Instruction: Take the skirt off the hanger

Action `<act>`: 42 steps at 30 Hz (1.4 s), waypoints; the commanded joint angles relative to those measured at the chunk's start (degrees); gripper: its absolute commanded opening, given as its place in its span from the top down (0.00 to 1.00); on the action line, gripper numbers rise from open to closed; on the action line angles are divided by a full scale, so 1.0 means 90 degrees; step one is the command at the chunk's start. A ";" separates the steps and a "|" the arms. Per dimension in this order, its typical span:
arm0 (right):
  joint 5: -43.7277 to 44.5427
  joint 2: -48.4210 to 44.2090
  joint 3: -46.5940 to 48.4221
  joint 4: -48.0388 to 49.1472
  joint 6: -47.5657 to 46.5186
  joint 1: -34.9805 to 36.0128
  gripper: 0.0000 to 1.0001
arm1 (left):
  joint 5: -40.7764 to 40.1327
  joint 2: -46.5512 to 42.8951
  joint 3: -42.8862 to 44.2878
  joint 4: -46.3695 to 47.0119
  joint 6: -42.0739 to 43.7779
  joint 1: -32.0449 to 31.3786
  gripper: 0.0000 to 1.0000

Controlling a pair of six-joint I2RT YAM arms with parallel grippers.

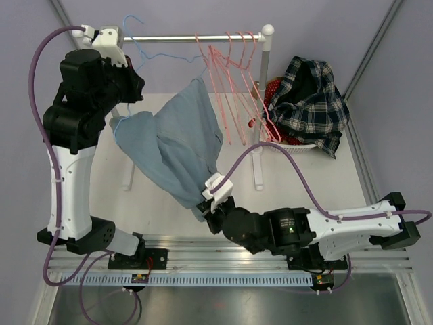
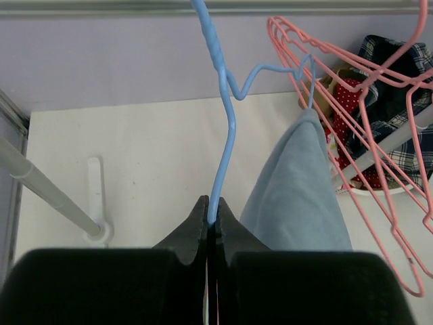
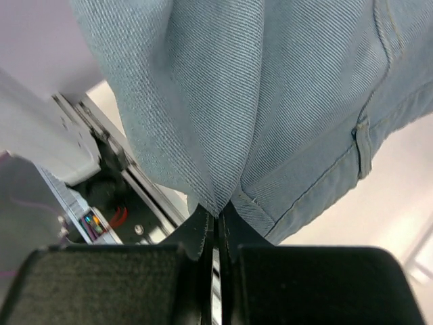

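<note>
A light blue denim skirt (image 1: pixel 177 139) hangs on a blue wire hanger (image 1: pixel 145 49) held off the white rail (image 1: pixel 196 38). My left gripper (image 1: pixel 120 101) is shut on the hanger's wire (image 2: pixel 223 159), with the skirt (image 2: pixel 298 189) draped just to its right. My right gripper (image 1: pixel 211 203) is shut on the skirt near its waistband and holds it stretched down toward the near edge. The skirt runs diagonally between the hanger and my right gripper (image 3: pixel 217 215).
Several pink wire hangers (image 1: pixel 237 74) hang on the rail's right half. A white basket (image 1: pixel 298 143) with a plaid garment (image 1: pixel 312 98) and red dotted cloth stands at the right. The rack's white post (image 1: pixel 265 81) and feet (image 1: pixel 128 177) stand on the table.
</note>
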 commanded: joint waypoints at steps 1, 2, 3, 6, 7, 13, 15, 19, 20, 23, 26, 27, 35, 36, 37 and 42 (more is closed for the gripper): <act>0.0722 -0.0398 -0.0493 -0.1250 0.0922 0.0442 1.00 | -0.0729 0.0205 0.0611 0.1271 0.0386 0.0127 1.00; 0.0800 -0.0448 -0.0542 -0.1357 0.1088 0.0471 1.00 | -0.0720 0.0215 0.0612 0.1281 0.0386 0.0127 1.00; 0.0830 -0.0477 -0.0620 -0.1416 0.1147 0.0491 1.00 | -0.0720 0.0206 0.0583 0.1300 0.0377 0.0127 1.00; 0.0918 -0.0488 -0.0776 -0.1563 0.1333 0.0560 1.00 | -0.0720 0.0157 0.0437 0.1301 0.0377 0.0127 1.00; 0.0908 -0.0468 -0.0806 -0.1612 0.1421 0.0579 1.00 | -0.0729 0.0109 0.0387 0.1330 0.0396 0.0127 1.00; 0.1639 -0.0585 -0.1001 -0.2344 0.2299 0.0560 1.00 | -0.0846 -0.0282 -0.0208 0.1505 0.0532 0.0127 1.00; 0.1835 -0.0663 -0.1031 -0.2695 0.2543 0.0569 1.00 | -0.0934 -0.0360 -0.0267 0.1506 0.0562 0.0127 1.00; 0.2401 -0.1024 -0.1080 -0.3183 0.3032 0.0560 1.00 | -0.0866 -0.0399 -0.0306 0.1476 0.0514 0.0127 1.00; 0.2538 -0.1073 -0.1022 -0.3523 0.3129 0.0560 1.00 | -0.0866 -0.0438 -0.0335 0.1486 0.0504 0.0127 1.00; 0.3231 -0.1278 -0.0633 -0.4595 0.3686 0.0560 1.00 | -0.0866 -0.0614 -0.0549 0.1574 0.0494 0.0127 1.00; 0.3924 -0.1580 -0.0212 -0.4787 0.3212 0.0560 1.00 | -0.0847 -0.0751 -0.0745 0.1603 0.0503 0.0117 1.00; 0.4081 -0.1784 -0.0172 -0.4506 0.2764 0.0560 1.00 | -0.0856 -0.0771 -0.0784 0.1613 0.0503 0.0127 1.00; 0.3820 -0.3211 -0.0847 0.2703 -0.4730 0.0130 1.00 | -0.0779 -0.0868 -0.0980 0.1672 0.0474 0.0127 1.00; 0.3577 -0.3251 -0.0739 0.2753 -0.5021 0.0062 1.00 | -0.0749 -0.0878 -0.1000 0.1691 0.0465 0.0127 1.00; 0.3449 -0.3213 -0.0641 0.2859 -0.5295 -0.0016 1.00 | -0.0730 -0.0878 -0.1067 0.1711 0.0435 0.0127 1.00; 0.2483 -0.2229 0.0734 0.2948 -0.7265 -0.0971 1.00 | -0.0622 -0.0927 -0.1341 0.1876 0.0347 0.0127 1.00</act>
